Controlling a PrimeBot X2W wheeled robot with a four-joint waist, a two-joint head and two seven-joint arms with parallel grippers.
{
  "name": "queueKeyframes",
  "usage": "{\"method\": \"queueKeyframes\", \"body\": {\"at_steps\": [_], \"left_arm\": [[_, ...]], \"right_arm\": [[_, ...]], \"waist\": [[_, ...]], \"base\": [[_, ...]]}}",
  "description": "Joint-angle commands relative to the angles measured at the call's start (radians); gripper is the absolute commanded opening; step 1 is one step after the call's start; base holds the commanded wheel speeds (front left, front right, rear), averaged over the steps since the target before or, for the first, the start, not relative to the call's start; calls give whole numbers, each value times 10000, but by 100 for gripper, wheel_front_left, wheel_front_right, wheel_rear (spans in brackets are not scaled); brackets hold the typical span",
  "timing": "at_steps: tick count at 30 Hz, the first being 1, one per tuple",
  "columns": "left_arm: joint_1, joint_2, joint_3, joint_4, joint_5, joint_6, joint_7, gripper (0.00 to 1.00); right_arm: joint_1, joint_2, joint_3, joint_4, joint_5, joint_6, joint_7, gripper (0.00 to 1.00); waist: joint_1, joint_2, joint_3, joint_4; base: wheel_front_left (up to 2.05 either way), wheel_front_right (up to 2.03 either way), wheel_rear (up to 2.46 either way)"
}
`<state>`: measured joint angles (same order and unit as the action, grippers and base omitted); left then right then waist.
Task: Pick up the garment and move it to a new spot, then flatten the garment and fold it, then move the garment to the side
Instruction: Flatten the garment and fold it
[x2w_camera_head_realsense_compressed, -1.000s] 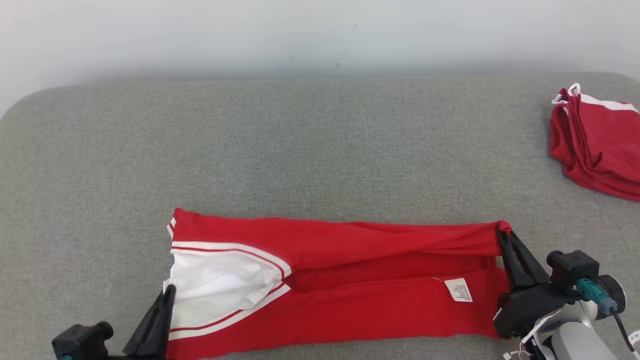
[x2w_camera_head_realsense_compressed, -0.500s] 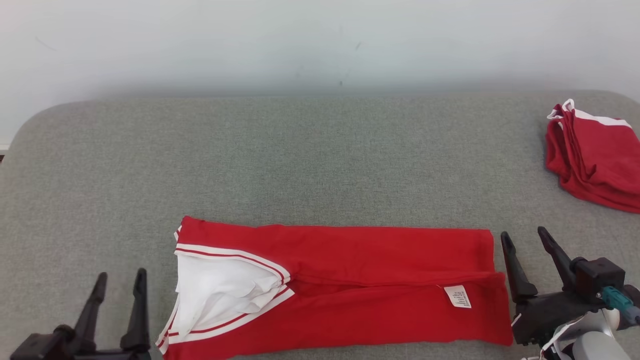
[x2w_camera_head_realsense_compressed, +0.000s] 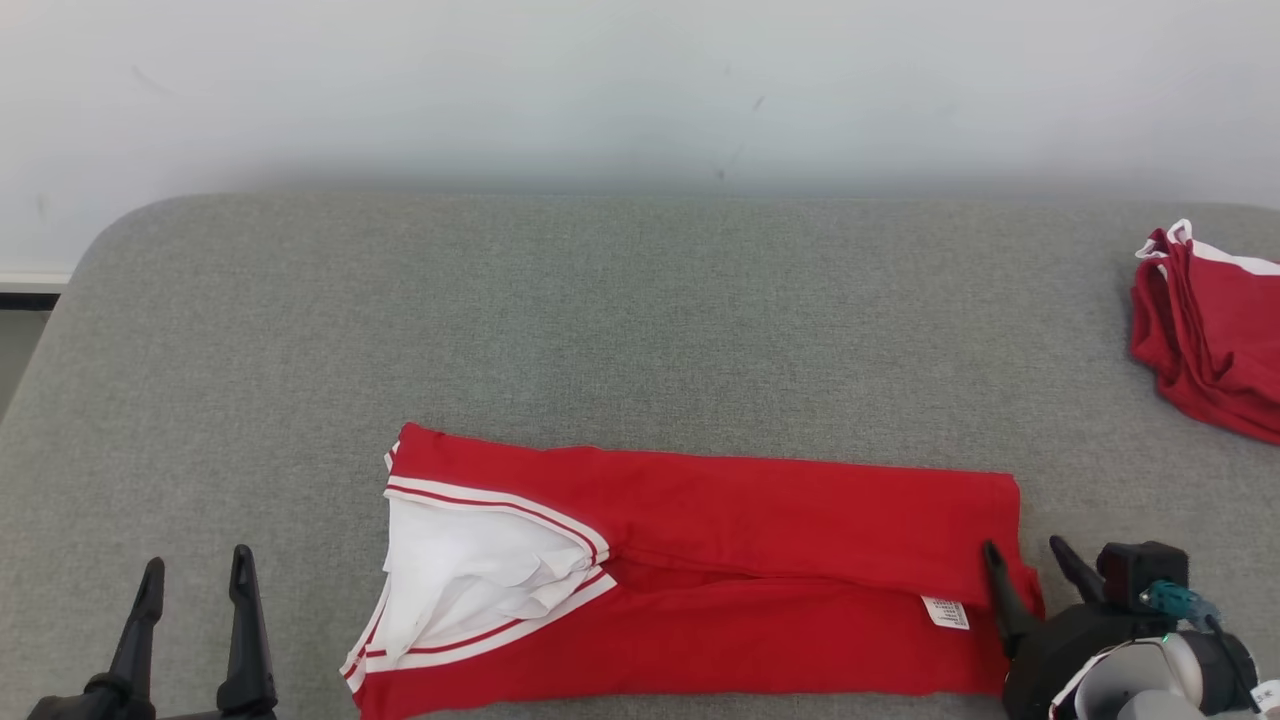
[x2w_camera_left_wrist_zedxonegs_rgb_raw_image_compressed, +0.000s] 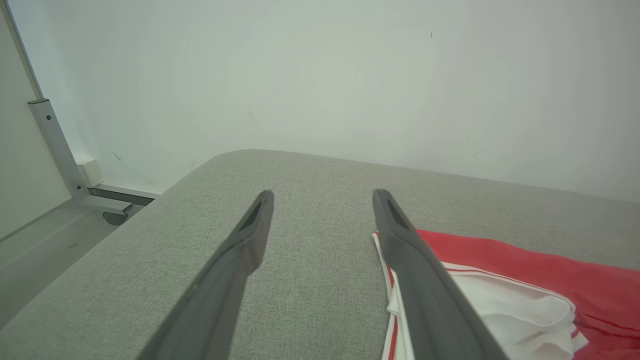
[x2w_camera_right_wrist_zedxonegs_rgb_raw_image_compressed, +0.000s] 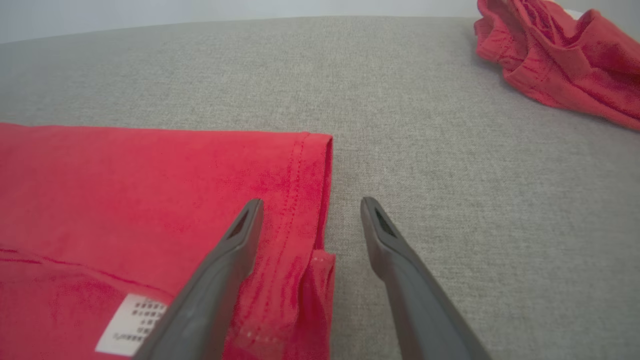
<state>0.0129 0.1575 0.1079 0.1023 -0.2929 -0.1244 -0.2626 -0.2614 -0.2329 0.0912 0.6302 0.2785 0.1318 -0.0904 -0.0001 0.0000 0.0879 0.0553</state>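
Note:
The red garment with white striped trim lies folded lengthwise on the grey table, its white end at the left and a white label near the right hem. My left gripper stands open at the lower left, apart from the cloth. In the left wrist view the left gripper holds nothing and the garment's white end lies beside the right finger. My right gripper is open over the right hem. The right wrist view has the right gripper straddling the hem of the garment.
A second red garment with white trim lies bunched at the table's far right, and the same red pile sits at the upper right of the right wrist view. A metal frame post stands beyond the table's left corner, against the pale wall.
Both grippers have let go of the garment and opened. The folded upper layer has dropped flat. The left gripper has moved up and to the left, the right one has moved down, and the camera has shifted.

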Motion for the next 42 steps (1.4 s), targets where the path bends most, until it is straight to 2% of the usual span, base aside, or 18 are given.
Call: {"method": "queueKeyframes", "body": {"at_steps": [1,9,10,11,14,18,29,32,37,42], "left_arm": [[70,-75,52,18,109,-52,-26,100],[-111,-178,-138,104,353,-51,-26,100],[-133,-145,-171,121,344,-52,-26,100],[-141,-122,-195,133,334,-53,-26,100],[-72,-68,-223,149,364,-55,-26,100],[86,-64,-212,128,384,-56,-26,100],[288,-142,-270,48,564,-56,-26,100],[340,-130,-150,72,556,-56,-26,100],[421,-173,-57,100,580,-56,-26,100],[340,-193,-151,156,630,-56,-26,100]], "right_arm": [[-89,82,-19,186,-103,-29,69,100],[-401,487,-27,1650,-217,-28,390,100],[-423,572,71,1769,-137,-15,391,48],[-456,610,148,1864,-96,-5,326,0],[-529,584,320,2122,86,-6,170,0],[-680,70,201,2291,308,-32,-167,0],[-692,-1966,-593,2214,577,-31,-409,0],[-719,-1925,-682,1774,506,-31,-299,0],[-577,-1387,-397,744,552,-29,-41,0],[-287,-510,358,-857,799,-29,500,0]], "waist": [[1,0,17,33],[1,0,3,218],[1,0,-20,227],[1,0,-58,231],[1,0,-184,202],[1,0,-348,85],[1,0,-545,-394],[1,0,-635,-554],[1,0,-715,-713],[1,0,-774,-706]], "base": [[0,0,0],[0,0,0],[0,0,0],[0,0,0],[0,0,0],[0,0,0],[0,0,0],[0,0,0],[0,0,0],[0,0,0]]}}
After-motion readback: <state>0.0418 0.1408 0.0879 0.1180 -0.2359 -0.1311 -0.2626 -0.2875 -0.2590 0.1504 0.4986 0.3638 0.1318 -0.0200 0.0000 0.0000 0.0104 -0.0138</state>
